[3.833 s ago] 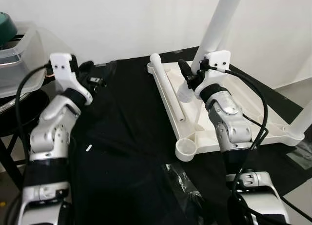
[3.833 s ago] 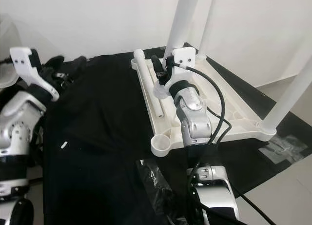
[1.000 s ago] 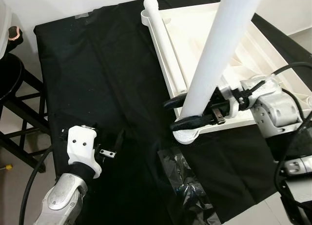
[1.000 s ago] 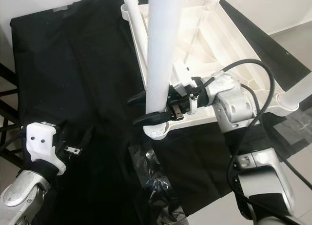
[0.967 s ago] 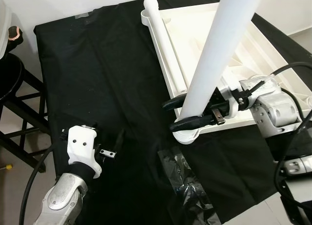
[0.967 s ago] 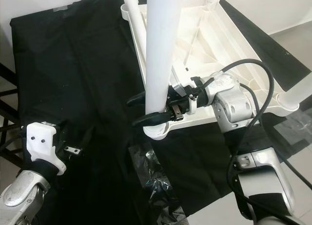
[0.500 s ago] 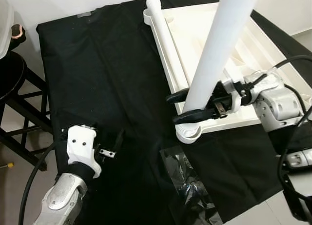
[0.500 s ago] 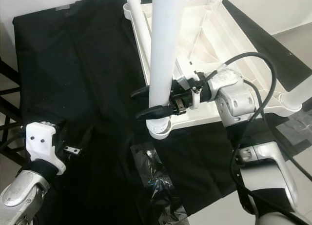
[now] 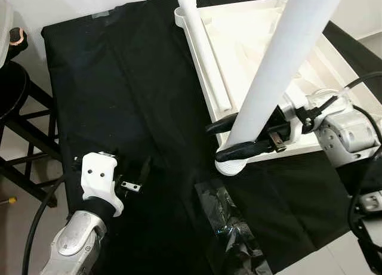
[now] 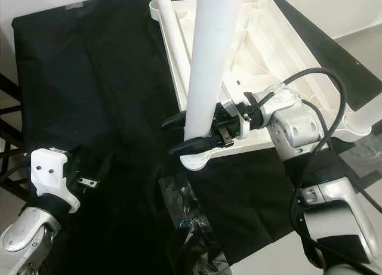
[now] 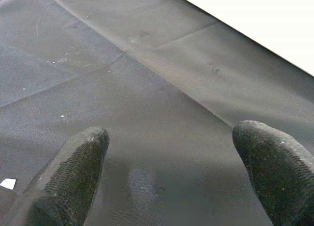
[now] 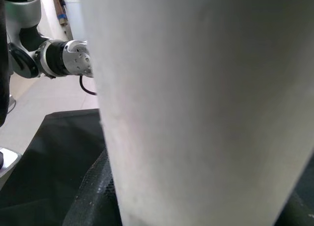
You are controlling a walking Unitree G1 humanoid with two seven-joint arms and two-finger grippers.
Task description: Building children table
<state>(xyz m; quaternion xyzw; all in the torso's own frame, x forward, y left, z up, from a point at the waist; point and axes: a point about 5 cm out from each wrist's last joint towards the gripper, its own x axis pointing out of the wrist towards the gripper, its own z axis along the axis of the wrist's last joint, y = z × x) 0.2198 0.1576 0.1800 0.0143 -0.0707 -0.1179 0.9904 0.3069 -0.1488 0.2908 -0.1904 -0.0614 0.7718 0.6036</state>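
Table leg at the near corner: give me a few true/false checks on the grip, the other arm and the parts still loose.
1. The right gripper has its fingers around the white table leg. True.
2. That leg stands at the near corner socket of the upturned tabletop. True.
3. The left gripper holds a screw. False: its fingers are open over the black cloth, holding nothing.
4. No loose leg remains. False: another leg lies along the tabletop's edge.
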